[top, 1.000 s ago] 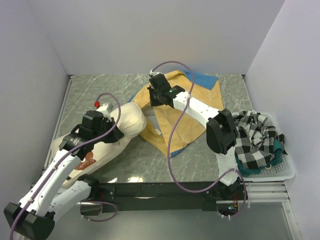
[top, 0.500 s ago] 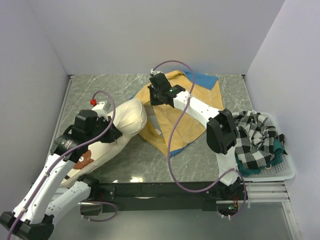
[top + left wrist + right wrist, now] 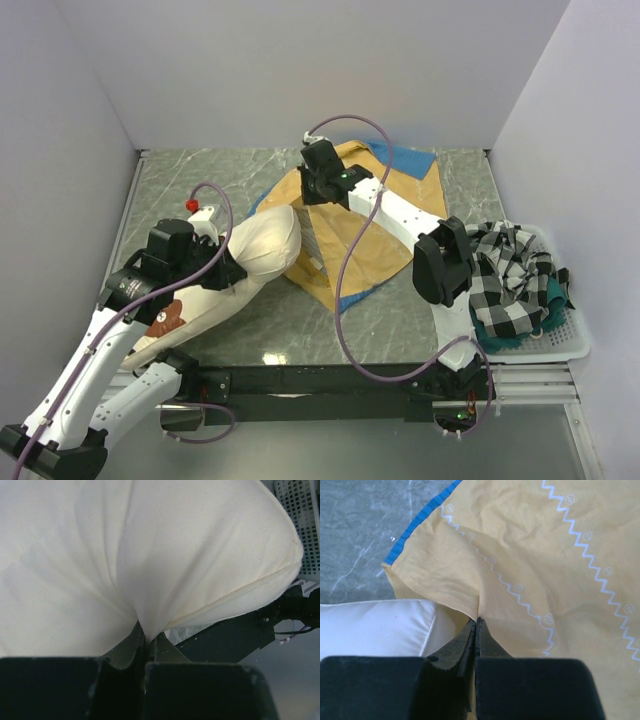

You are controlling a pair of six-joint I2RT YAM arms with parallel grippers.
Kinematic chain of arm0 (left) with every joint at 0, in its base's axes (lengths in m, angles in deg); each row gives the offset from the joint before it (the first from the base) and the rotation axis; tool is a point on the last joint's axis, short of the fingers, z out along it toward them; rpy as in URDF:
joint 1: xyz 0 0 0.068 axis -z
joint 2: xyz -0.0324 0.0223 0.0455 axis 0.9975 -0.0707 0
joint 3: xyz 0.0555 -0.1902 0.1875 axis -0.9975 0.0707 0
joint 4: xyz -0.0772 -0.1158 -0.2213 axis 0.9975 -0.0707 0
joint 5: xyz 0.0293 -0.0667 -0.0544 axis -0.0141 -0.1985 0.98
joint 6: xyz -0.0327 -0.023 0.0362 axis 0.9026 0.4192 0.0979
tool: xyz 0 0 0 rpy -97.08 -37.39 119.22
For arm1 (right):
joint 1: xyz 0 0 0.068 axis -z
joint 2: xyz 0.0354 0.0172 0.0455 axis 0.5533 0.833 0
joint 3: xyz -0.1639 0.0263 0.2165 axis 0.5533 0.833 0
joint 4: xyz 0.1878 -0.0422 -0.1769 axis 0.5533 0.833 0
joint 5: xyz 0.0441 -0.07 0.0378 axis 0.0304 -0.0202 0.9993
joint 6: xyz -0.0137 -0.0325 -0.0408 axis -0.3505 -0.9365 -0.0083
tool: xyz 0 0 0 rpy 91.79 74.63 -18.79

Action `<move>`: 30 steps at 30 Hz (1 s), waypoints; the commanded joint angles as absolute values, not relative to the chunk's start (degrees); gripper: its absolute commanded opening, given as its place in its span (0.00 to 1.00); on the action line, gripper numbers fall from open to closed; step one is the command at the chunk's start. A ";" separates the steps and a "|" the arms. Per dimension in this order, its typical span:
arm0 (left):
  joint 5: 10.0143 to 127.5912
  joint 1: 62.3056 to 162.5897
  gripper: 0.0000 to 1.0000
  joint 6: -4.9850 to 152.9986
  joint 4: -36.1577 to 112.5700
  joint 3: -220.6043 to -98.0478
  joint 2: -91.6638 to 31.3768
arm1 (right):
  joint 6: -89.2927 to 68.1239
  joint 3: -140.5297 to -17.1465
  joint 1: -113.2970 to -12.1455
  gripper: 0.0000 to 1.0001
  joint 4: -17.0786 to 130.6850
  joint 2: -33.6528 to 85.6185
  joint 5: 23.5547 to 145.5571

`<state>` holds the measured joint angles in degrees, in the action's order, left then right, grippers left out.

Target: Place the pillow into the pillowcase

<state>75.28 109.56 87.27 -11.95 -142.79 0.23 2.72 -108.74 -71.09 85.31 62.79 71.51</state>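
Observation:
The cream-white pillow (image 3: 255, 250) lies diagonally at the left, its far end at the mouth of the mustard-yellow zigzag pillowcase (image 3: 385, 235). My left gripper (image 3: 222, 268) is shut on a pinch of the pillow (image 3: 150, 555), which fills the left wrist view. My right gripper (image 3: 312, 197) is shut on the pillowcase's upper edge (image 3: 530, 555) and holds it lifted at the opening. The pillow's corner (image 3: 375, 625) shows just left of the right fingers. A brown print (image 3: 170, 318) shows on the pillow's near end.
A white basket (image 3: 560, 345) at the right holds a black-and-white checked cloth (image 3: 512, 270). Blue pillowcase fabric (image 3: 408, 160) shows at the far edge. White walls enclose the grey marble table (image 3: 190, 180) on three sides.
My left gripper has pushed the pillow's far end right and away, closer to the pillowcase opening. My right gripper has moved slightly away, still holding the edge.

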 commanded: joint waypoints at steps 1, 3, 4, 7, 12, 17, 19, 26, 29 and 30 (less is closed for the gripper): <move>76.80 109.77 0.01 87.21 -9.42 -146.84 1.58 | 3.17 -112.01 -70.24 0.00 85.56 63.64 70.50; 76.45 109.77 0.01 87.47 -9.07 -146.14 1.32 | 3.43 -111.31 -70.24 0.00 85.04 63.12 71.02; 76.28 109.77 0.01 87.56 -8.55 -145.70 1.23 | 3.34 -110.35 -70.16 0.00 84.69 62.77 71.11; 76.80 109.77 0.01 88.70 -4.52 -143.85 0.27 | 3.43 -108.42 -70.16 0.00 83.55 61.36 71.38; 78.90 109.77 0.01 90.02 3.66 -142.53 -2.19 | 3.17 -106.13 -70.24 0.00 82.75 59.25 72.25; 81.46 109.94 0.01 90.46 6.04 -142.79 -5.62 | 3.17 -105.77 -70.24 0.00 83.02 58.63 71.91; 80.41 110.03 0.01 90.64 6.22 -142.00 -5.45 | 2.90 -105.95 -70.24 0.00 83.19 58.63 71.82; 81.02 110.21 0.01 91.08 5.25 -139.19 -2.73 | 3.34 -106.30 -70.24 0.00 82.84 57.93 71.38; 81.72 110.29 0.01 91.69 4.55 -138.57 -1.33 | 3.78 -105.68 -70.16 0.00 82.13 57.32 71.12; 81.46 110.38 0.01 91.78 4.38 -138.49 -0.88 | 3.70 -106.47 -70.07 0.00 82.40 57.40 71.20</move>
